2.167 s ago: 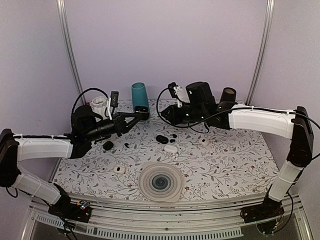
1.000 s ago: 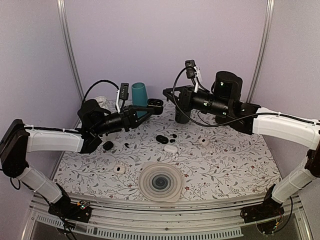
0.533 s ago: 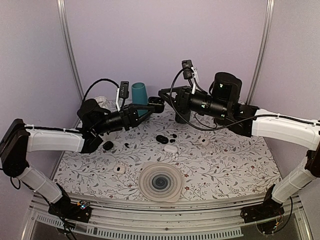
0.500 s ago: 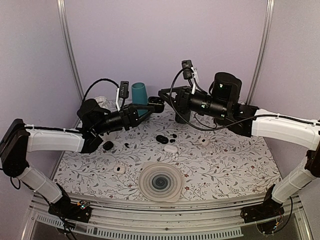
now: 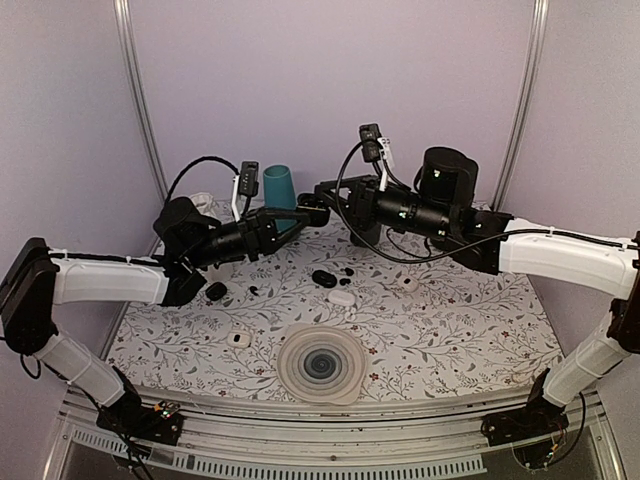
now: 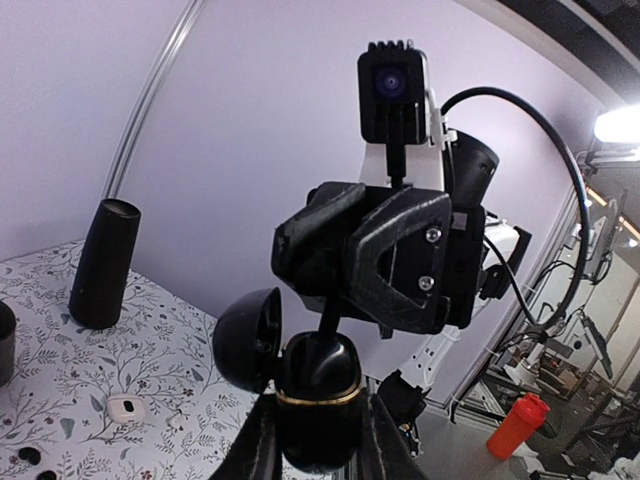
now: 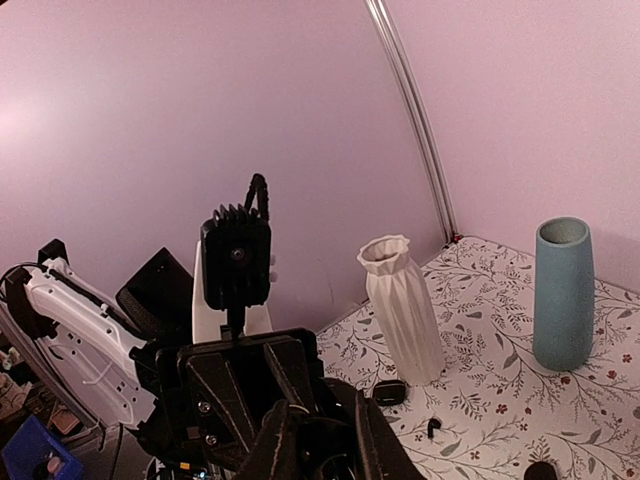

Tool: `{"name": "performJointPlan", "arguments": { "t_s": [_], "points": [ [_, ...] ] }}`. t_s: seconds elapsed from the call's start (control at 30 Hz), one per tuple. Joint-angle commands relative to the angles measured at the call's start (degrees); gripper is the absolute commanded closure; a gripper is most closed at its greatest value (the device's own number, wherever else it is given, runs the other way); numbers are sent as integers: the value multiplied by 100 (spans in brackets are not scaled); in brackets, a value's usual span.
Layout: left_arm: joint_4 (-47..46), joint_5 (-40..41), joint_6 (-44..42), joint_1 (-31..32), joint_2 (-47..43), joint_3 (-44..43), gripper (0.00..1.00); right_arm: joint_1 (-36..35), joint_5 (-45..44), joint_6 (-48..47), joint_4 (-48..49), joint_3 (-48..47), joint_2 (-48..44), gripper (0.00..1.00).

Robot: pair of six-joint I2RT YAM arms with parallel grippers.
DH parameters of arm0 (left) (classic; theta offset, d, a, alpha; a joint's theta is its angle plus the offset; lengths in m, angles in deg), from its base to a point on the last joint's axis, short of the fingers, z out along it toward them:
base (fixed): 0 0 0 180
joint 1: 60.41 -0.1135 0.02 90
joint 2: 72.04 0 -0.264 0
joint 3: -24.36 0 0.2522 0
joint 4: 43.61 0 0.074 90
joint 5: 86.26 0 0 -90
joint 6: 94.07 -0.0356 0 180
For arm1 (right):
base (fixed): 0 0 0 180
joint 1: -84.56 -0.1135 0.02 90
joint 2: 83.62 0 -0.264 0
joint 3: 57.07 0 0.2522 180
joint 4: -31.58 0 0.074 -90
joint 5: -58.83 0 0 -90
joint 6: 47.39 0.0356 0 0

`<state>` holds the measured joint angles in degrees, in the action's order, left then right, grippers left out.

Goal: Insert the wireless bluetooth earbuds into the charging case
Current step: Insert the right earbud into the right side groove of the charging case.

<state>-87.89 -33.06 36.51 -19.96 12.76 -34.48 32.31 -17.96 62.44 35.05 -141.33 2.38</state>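
Evidently the insertion step is in hand: the left tool (image 6: 320,440) grips the black charging case (image 6: 318,395) by its lower body, lid hinged open to one side, and holds it aloft over the far middle of the surface (image 5: 450,330). The right tool (image 7: 320,450) points at it from the right, its tip just above the open case. Its fingers look narrow, but whether they pinch an earbud I cannot tell (the tip is dark against dark in every view). Both arms reach out long and nearly level, forearms well off the surface, the tools meeting nose to nose. The next move, as I judge it, calls for a small, straight descent into the case's socket, with the left arm held steady. A loose black earbud (image 7: 432,427) lies on the surface near the white vase (image 7: 405,310).
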Motion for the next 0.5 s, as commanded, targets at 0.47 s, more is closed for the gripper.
{"name": "performJointPlan", "arguments": {
  "t_s": [0.47],
  "points": [
    [-288,153,39,75,-407,-126,100,-33,135,-147,96,80,39,82]
  ]
}}
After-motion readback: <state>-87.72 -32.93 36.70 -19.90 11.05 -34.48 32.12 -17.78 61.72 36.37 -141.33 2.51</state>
